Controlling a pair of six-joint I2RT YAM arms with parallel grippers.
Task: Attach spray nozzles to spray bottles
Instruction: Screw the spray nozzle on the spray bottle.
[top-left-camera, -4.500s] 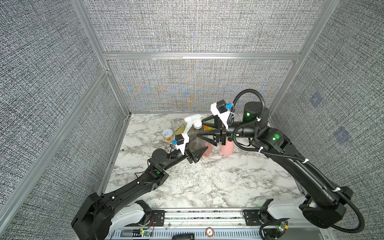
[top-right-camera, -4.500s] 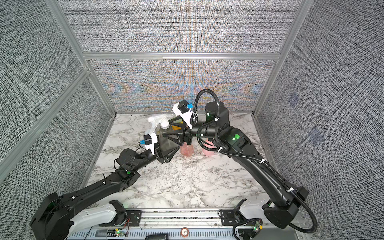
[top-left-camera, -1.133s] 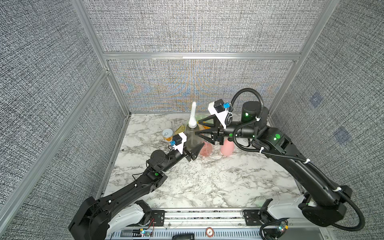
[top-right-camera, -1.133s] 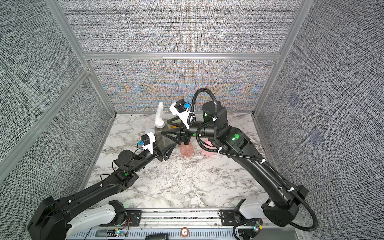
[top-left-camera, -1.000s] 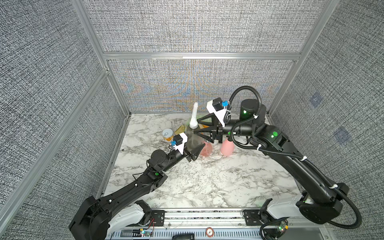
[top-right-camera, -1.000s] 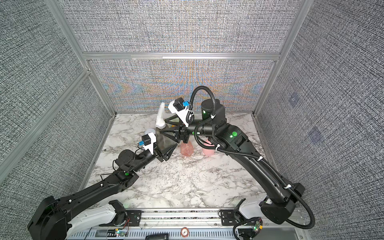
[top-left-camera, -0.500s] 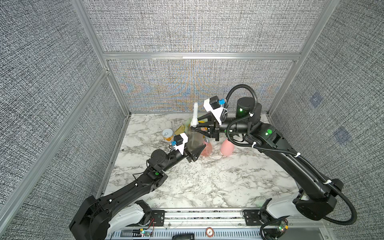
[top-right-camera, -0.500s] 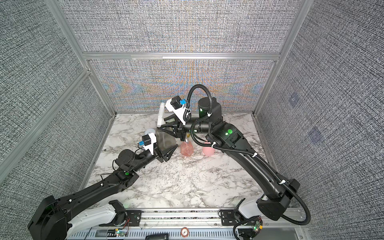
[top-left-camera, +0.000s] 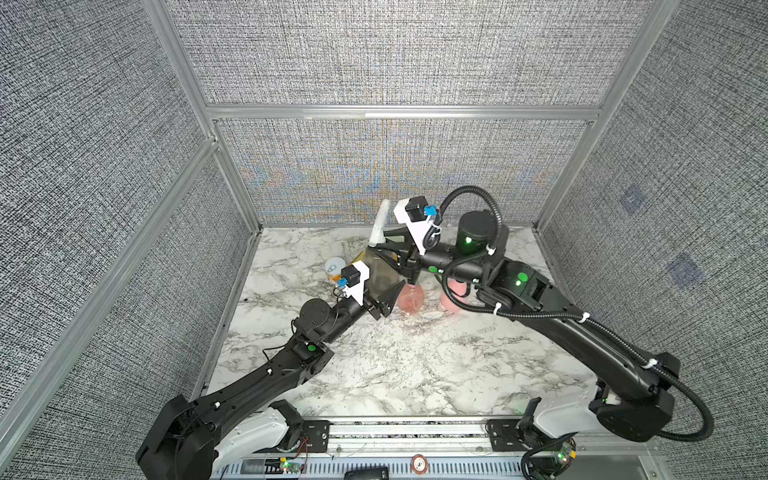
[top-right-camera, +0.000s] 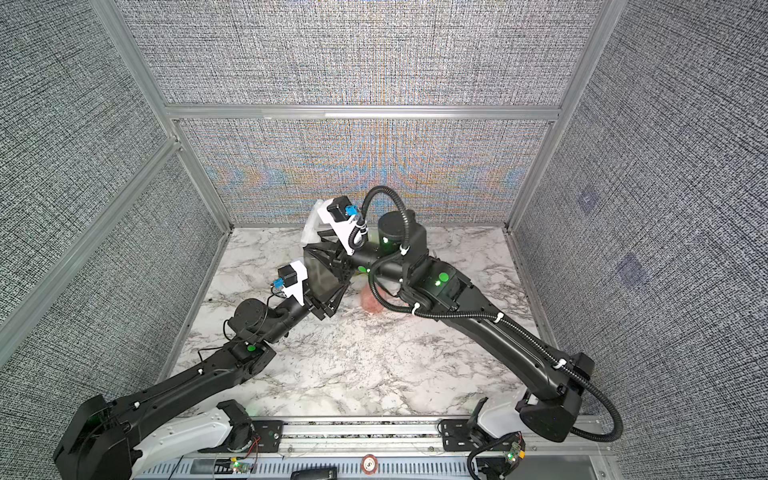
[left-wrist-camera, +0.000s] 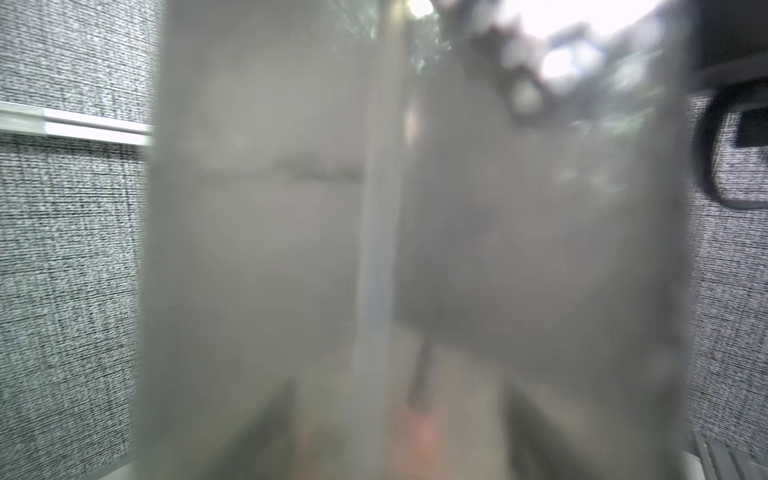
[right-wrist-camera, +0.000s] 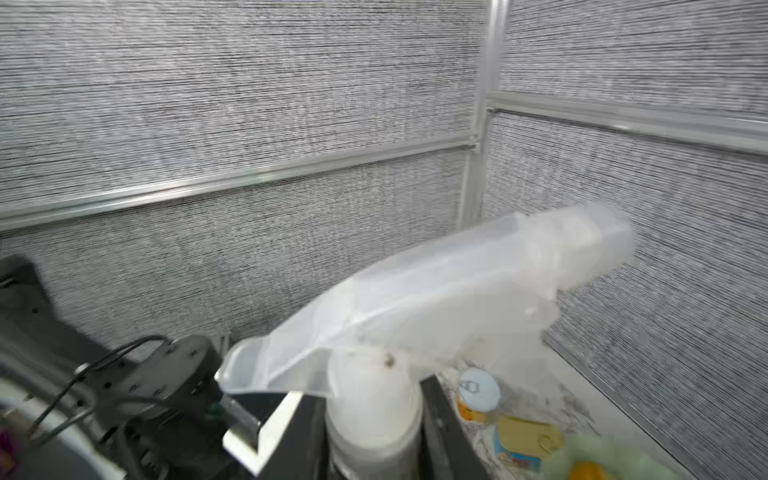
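My left gripper (top-left-camera: 384, 293) is shut on the body of the smoky grey spray bottle (top-left-camera: 380, 272), holding it upright above the table. The bottle fills the left wrist view (left-wrist-camera: 519, 249), with a dip tube (left-wrist-camera: 376, 249) inside it. The pale whitish spray nozzle (top-left-camera: 379, 224) sits on the bottle's neck, its spout pointing at the back wall. My right gripper (right-wrist-camera: 374, 436) is shut on the nozzle's collar (right-wrist-camera: 374, 407), one finger on each side. A clear pink spray bottle (top-left-camera: 411, 297) and an opaque pink spray bottle (top-left-camera: 455, 293) stand on the table to the right.
A small tin can (top-left-camera: 334, 266) stands behind the left wrist, and a flat yellow tin (right-wrist-camera: 525, 440) and a green object (right-wrist-camera: 602, 461) lie beside it. The back wall is close behind the nozzle. The marble table (top-left-camera: 415, 365) stretches toward the front rail.
My right gripper has moved left to the nozzle and shut on its collar. Over the longer span the nozzle's spout has turned toward the back wall. The left arm has shifted slightly left.
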